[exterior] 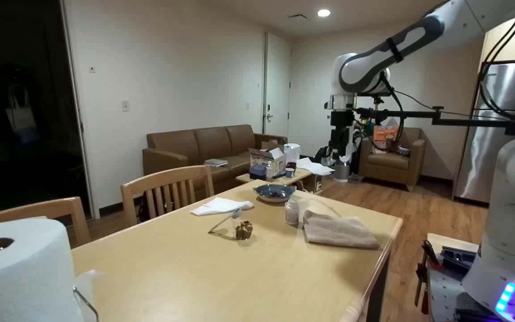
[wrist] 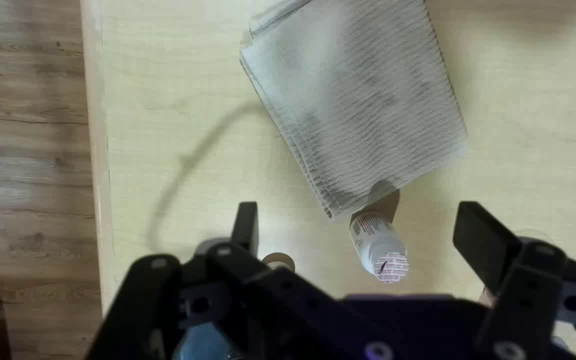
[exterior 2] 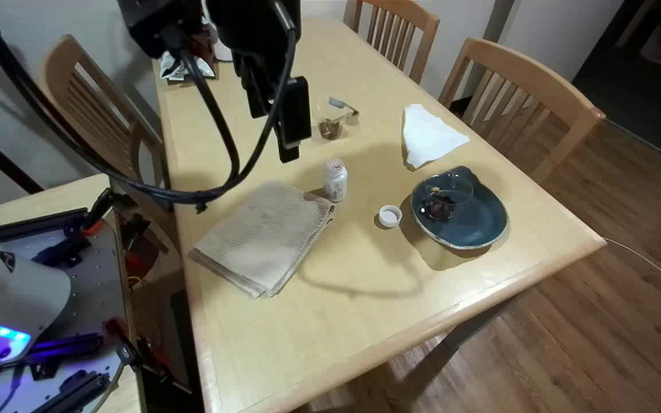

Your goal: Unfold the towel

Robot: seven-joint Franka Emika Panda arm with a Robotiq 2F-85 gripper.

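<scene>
Your hand (wrist: 359,227), closest in the wrist view, hangs above the table (exterior 2: 284,338), spread wide and holding nothing. Below it stands a white bottle (wrist: 375,242), just beside a corner of the towel (wrist: 353,100). That towel lies flat near the table's edge, folded in layers, their edges showing along one side. Judging by this, none of the unfolding is done: no layer is lifted or turned back. Going down, pinching the top layer and drawing it open all seem left to you, and the bottle could get in the way. Farther out sit a white cap (exterior 2: 389,215), a blue bowl (exterior 2: 471,221) and a white napkin (exterior 2: 431,137).
</scene>
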